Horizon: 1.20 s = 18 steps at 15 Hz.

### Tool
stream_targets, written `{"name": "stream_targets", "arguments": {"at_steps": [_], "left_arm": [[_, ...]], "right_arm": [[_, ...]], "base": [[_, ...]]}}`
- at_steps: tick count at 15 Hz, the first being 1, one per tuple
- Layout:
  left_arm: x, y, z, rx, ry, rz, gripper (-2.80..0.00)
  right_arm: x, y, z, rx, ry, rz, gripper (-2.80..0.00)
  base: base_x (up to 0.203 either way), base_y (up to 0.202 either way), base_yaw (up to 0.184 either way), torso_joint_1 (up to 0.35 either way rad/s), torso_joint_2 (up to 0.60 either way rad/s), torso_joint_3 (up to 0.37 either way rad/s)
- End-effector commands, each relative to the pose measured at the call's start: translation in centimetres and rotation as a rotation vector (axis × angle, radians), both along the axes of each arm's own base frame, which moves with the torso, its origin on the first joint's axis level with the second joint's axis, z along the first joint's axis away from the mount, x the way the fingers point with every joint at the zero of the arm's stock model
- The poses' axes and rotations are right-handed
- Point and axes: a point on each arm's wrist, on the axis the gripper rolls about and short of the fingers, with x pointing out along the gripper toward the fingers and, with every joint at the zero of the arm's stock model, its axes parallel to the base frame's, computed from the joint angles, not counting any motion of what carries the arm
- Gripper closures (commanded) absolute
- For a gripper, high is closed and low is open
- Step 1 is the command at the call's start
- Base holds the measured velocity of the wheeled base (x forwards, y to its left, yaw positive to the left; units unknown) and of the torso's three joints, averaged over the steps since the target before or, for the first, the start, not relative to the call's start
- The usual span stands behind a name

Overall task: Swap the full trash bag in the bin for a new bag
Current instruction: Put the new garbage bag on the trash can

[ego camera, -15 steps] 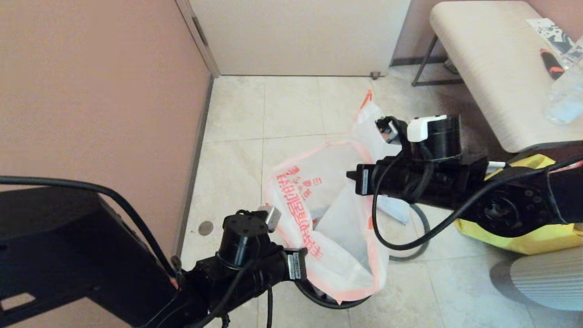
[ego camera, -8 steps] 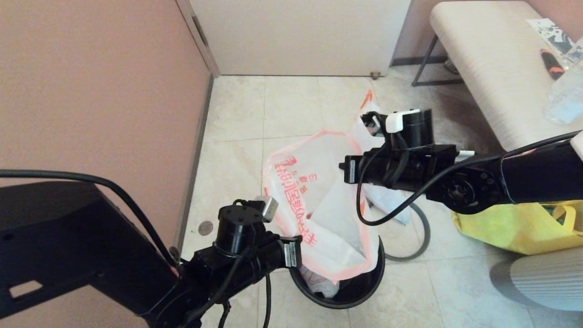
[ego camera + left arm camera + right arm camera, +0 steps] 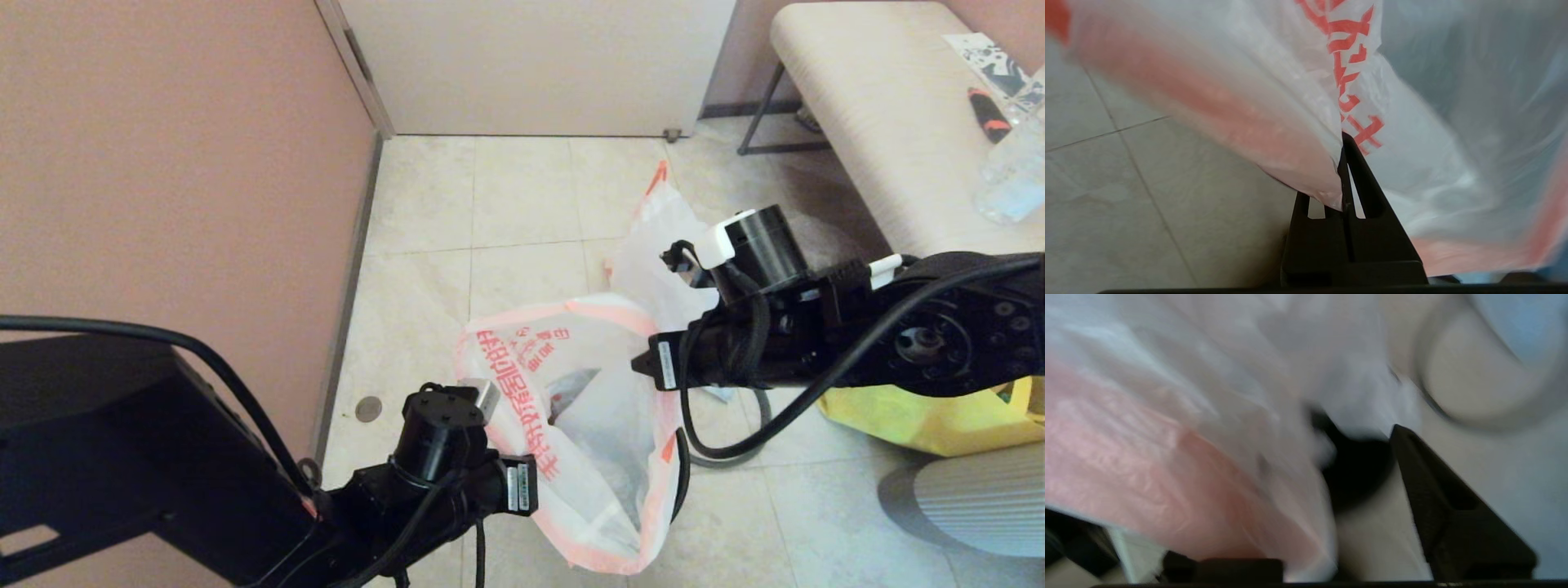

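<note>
The tiled floor (image 3: 522,196) carries everything here, with a pale bench (image 3: 865,131) along its far right edge and a yellow bag (image 3: 939,420) slumped below it. Nearer the middle, the full trash bag (image 3: 653,245) sits on the tiles behind the right arm, already out of the bin (image 3: 680,465), of which only a dark sliver of rim shows beside the plastic. The new bag (image 3: 571,408) now drapes lower over that bin than it did a moment ago, its mouth sagging open on the right side. That follows from the right gripper (image 3: 1359,465): a second ago it was pinched on the bag's edge, and now its jaws stand apart, the film slipping free past one finger. The left gripper (image 3: 1345,163) stays clenched on the bag's printed rim near the wall side. I judge the bag is half released over the bin, but it still needs spreading and tucking around the rim.
</note>
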Motion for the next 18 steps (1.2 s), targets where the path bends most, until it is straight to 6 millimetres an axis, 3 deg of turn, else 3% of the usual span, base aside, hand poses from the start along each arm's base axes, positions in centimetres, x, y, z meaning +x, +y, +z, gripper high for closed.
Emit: {"name": "stream_targets", "arguments": {"at_steps": [1, 6, 9, 12, 15, 18], "left_arm": [[0.1, 0.1, 0.7, -0.026, -0.013, 0.011, 0.00], [-0.1, 0.4, 1.6, -0.055, -0.028, 0.020, 0.00], [-0.1, 0.2, 1.7, -0.057, -0.028, 0.014, 0.00], [-0.1, 0.3, 1.7, -0.060, -0.029, 0.014, 0.00], [0.0, 0.1, 2.0, -0.070, -0.038, 0.010, 0.00], [0.0, 0.2, 2.2, -0.086, -0.036, 0.018, 0.00]], "right_arm": [[-3.8, -1.3, 1.4, -0.112, 0.105, -0.062, -2.80], [-7.0, -2.5, 2.8, 0.034, 0.182, 0.105, -2.80], [-9.7, -4.3, 3.4, 0.126, 0.230, 0.268, -2.80], [-10.1, -5.6, 3.2, 0.134, 0.236, 0.404, -2.80], [-9.8, -4.7, 1.1, 0.150, 0.341, 0.312, -2.80], [-8.5, -2.8, -2.6, 0.153, 0.341, 0.202, -2.80]], "base": [[0.000, 0.000, 0.000, 0.000, 0.00, 0.000], [0.000, 0.000, 0.000, 0.000, 0.00, 0.000], [0.000, 0.000, 0.000, 0.000, 0.00, 0.000], [0.000, 0.000, 0.000, 0.000, 0.00, 0.000], [0.000, 0.000, 0.000, 0.000, 0.00, 0.000], [0.000, 0.000, 0.000, 0.000, 0.00, 0.000]]}}
